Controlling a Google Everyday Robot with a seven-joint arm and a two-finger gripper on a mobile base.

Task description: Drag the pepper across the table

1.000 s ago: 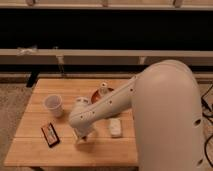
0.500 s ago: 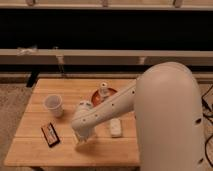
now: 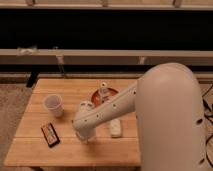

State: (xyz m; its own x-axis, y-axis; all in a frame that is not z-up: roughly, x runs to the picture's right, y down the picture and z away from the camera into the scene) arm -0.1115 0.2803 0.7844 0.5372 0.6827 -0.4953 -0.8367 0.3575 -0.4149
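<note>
Pepper not in sight, probably hidden straight under the tool (image 3: 84, 134), down low at the bench (image 3: 25, 150) front-middle, so its long axis and whether the tool grips anything cannot be told.

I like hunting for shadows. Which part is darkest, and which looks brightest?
Camera view: the strip behind the table is almost black, barely lit; warm light falls on the table; the big white arm looks brightest; the gripper, low over the table's front middle, looks greyer.
</note>
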